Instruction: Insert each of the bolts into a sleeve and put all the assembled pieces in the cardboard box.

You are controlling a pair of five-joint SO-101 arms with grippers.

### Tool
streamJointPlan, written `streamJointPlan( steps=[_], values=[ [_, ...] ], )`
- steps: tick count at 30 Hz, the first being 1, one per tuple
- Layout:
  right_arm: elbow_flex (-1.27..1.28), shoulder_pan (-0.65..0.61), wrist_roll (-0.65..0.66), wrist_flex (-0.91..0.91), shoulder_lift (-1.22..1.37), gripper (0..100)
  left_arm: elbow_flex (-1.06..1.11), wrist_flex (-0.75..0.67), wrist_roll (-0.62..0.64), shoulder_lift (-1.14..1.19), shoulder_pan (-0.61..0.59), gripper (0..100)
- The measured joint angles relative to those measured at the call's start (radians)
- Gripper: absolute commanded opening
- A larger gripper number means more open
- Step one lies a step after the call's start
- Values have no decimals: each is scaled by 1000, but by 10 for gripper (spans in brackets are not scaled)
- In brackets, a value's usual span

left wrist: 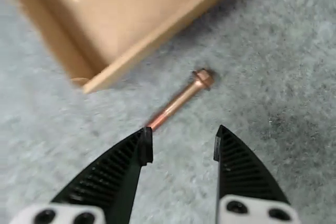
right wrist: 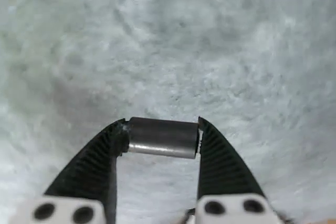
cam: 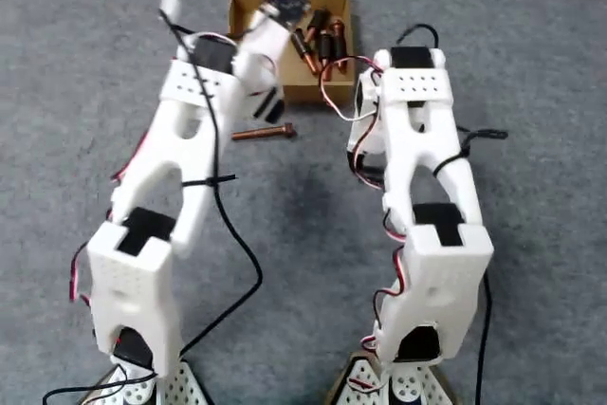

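Jaws of the left claw (left wrist: 184,132) are released and spread, with the bolt (left wrist: 178,98) just ahead on the carpet (left wrist: 273,77), evidently lined up for pick-up. Bolt lies upper centre in the high view, just below the box (cam: 305,92), which holds assembled pieces (cam: 321,45). Right claw (right wrist: 163,129) grasps a sleeve (right wrist: 163,137) end to end, ready for mating.

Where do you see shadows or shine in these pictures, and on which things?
High view: the light is even, with soft shadows on the table and no hard glare. Left wrist view: a pale shine runs along the bolt. Right wrist view: the sleeve, held in the right pincer, has a light band along its side, and a dim patch lies on the table beyond it.
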Motion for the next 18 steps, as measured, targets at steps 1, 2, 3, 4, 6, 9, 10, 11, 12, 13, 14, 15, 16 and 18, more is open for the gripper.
streamJointPlan(
  steps=[1,2,3,4,6,9,10,11,12,13,14,15,16,18],
  values=[
    [0,2,-49,0,15,58,0,-11,0,18,6,199],
    [0,3,-91,0,29,58,0,-20,2,38,12,199],
    [0,3,-121,0,40,58,0,-28,2,57,20,199],
    [0,0,-141,0,46,58,-3,-34,2,74,26,199],
    [-2,-3,-157,0,60,58,-15,-35,2,112,37,198],
    [-14,-3,-166,0,71,58,-60,-35,0,167,41,198],
    [-20,-2,-167,0,74,58,-84,-35,0,187,41,198],
    [-28,0,-167,0,75,58,-106,-35,-6,206,40,198],
    [-37,0,-167,0,81,58,-126,-35,-28,224,40,198],
    [-46,-2,-167,0,87,58,-138,-35,-55,239,40,198],
    [-54,-3,-167,0,92,58,-153,-35,-87,256,40,198],
    [-61,-3,-167,0,98,58,-161,-35,-117,269,40,198],
    [-69,-3,-167,0,103,58,-169,-35,-141,284,40,198],
    [-80,-2,-167,0,112,58,-176,-35,-183,308,40,198]
  ],
)
